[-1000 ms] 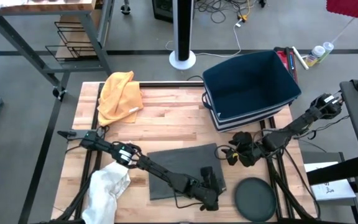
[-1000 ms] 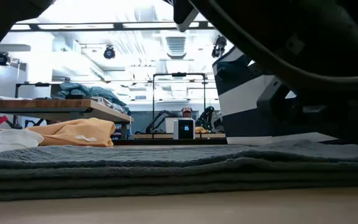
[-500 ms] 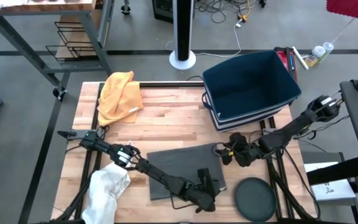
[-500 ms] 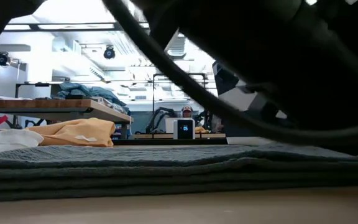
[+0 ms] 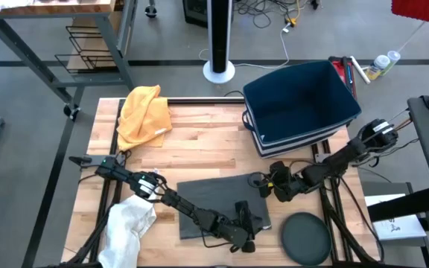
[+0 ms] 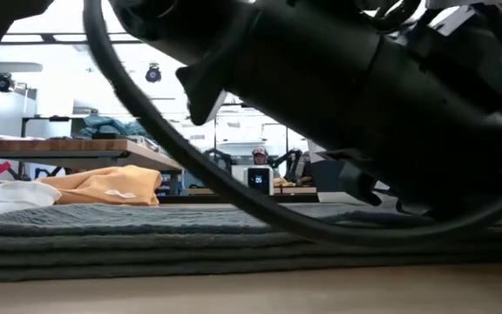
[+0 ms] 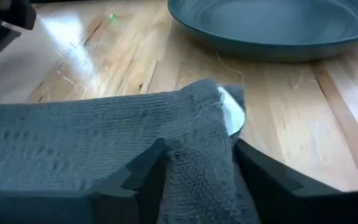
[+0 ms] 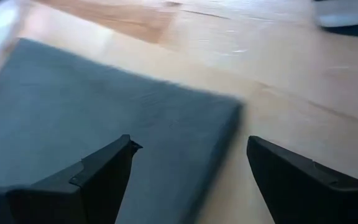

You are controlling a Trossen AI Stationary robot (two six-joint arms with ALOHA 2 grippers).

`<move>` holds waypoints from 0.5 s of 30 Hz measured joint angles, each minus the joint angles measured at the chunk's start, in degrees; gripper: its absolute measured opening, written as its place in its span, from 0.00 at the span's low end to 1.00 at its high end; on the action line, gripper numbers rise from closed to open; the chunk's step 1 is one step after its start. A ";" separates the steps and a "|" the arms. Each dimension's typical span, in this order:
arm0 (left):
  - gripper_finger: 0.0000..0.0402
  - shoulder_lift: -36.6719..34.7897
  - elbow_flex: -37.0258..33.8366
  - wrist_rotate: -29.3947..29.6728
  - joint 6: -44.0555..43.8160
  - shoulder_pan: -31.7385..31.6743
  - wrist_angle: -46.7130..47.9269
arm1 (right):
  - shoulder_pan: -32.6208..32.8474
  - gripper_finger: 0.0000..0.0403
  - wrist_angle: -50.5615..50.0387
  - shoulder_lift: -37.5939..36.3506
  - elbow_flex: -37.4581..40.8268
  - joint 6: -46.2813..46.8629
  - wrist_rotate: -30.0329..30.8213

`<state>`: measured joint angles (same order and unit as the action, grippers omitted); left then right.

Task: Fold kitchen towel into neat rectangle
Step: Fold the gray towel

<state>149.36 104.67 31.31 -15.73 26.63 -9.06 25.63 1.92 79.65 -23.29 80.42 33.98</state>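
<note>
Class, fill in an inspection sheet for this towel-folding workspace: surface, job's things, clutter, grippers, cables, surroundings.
Surface: wooden table, mostly bare at its middle.
Job's things: grey towel lying flat near the front edge, one corner bunched between the left fingers.
Clutter: orange cloth at the back left; white cloth hanging over the front left edge; dark round plate front right; blue bin back right.
Grippers: left gripper at the towel's front right corner, pinching it; right gripper open, at the towel's back right corner.
Cables: black cable looping off an arm.
Surroundings: other tables, a person far behind.
</note>
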 joint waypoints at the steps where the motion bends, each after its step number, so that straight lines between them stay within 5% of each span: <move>1: 0.34 0.00 -0.14 0.01 0.00 0.02 0.00 | -0.54 0.77 0.38 1.14 -0.01 0.41 0.02; 8: 0.05 -0.11 -0.29 -2.04 1.75 0.03 0.44 | -1.78 0.74 1.13 6.91 -1.60 1.21 0.11; 15: 0.12 -0.11 -0.29 -2.38 1.65 0.11 0.21 | -1.17 0.66 0.69 6.29 -3.02 -0.78 -2.17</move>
<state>149.25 104.38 28.94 -14.07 26.74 -8.85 24.46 2.61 85.94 -26.30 79.64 31.80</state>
